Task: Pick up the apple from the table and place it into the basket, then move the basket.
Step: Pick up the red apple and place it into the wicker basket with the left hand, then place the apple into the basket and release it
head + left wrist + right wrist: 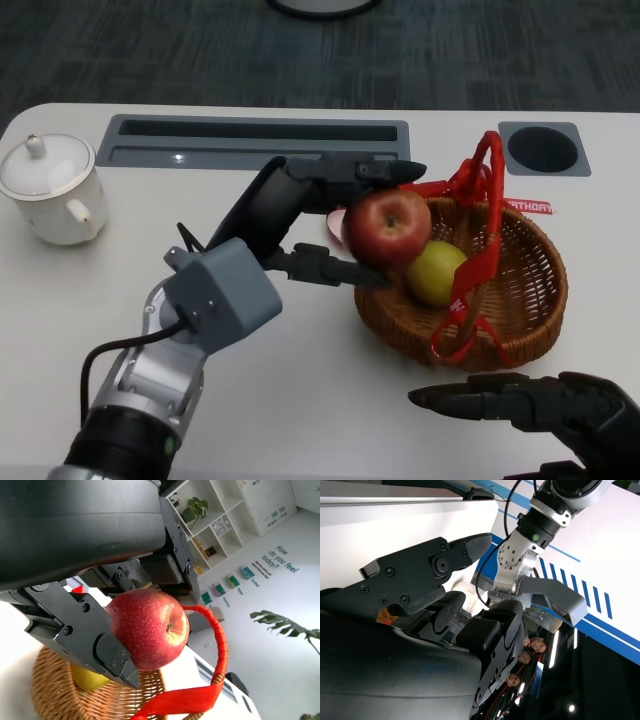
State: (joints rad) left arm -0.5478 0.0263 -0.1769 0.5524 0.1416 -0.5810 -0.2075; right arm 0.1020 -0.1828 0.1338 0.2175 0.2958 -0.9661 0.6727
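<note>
Right robot hand idles empty, fingers apart, near the basket; left robot hand clamps the apple above its rim, where release risks snagging the red ribbon handle or bouncing off the yellow fruit.

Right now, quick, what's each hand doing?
Left hand: holding the apple at the basket rim.
Right hand: empty, fingers stretched out, low by the table edge.
</note>
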